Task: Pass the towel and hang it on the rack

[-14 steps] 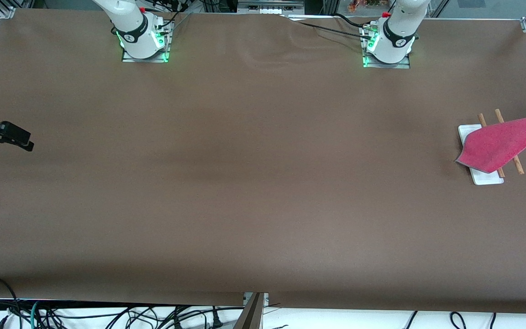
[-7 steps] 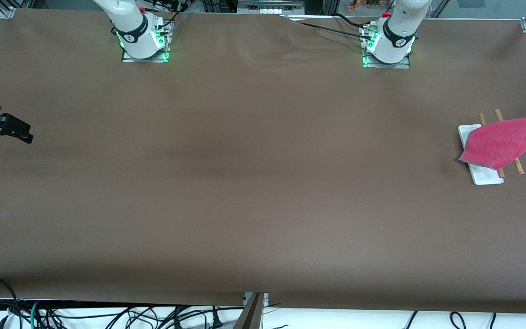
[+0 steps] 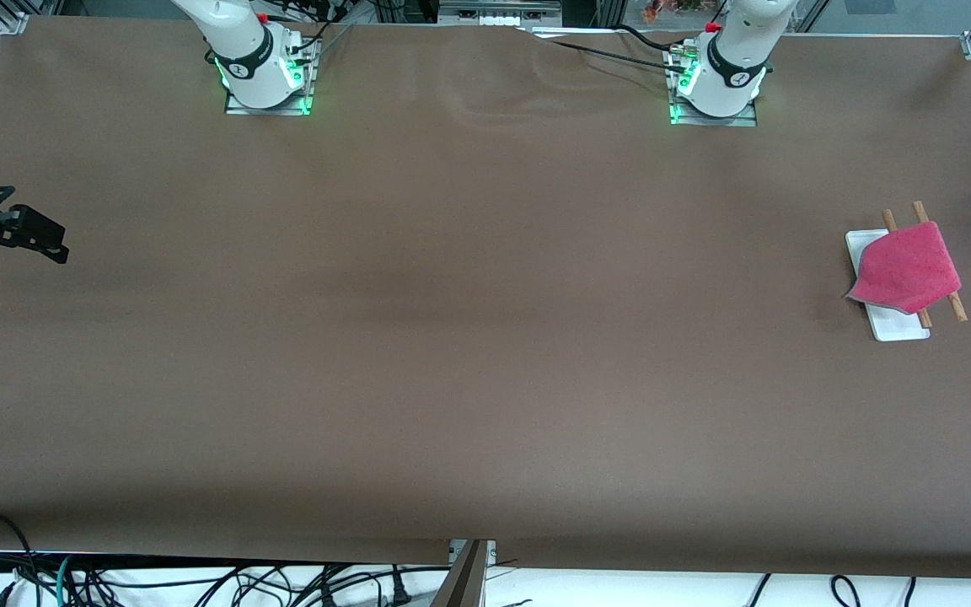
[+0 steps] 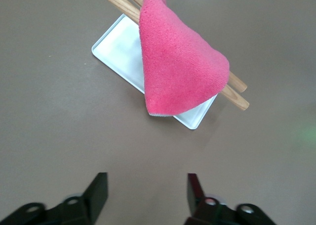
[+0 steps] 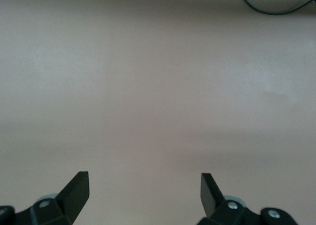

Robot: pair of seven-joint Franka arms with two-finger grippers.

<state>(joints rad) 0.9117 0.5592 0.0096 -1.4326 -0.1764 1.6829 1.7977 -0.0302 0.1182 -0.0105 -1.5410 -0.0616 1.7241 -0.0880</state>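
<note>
Now the left gripper [image 4: 147,193] has its jaws apart and empty, bare table between the fingertips. It sits off the front view's edge at the left arm's end of the table, and only its wrist view shows it. Just ahead of those jaws stands the rack [image 4: 118,49], the towel [image 4: 177,69] draped over its two rods and hanging free of any grip. The rods run slantwise across the white base, so the rack's long axis lies at an angle to the line of the jaws.

In the front view the towel [image 3: 907,270] covers the middle of the rods, both ends of the rack [image 3: 898,324] poking out, one corner drooping toward the base. The left arm is much the nearer; judging by this, the hang looks done and the coming move is a straight retreat from the rack.

At the right arm's end, the right gripper [image 5: 143,190] waits over bare table, jaws wide [image 3: 22,236].
</note>
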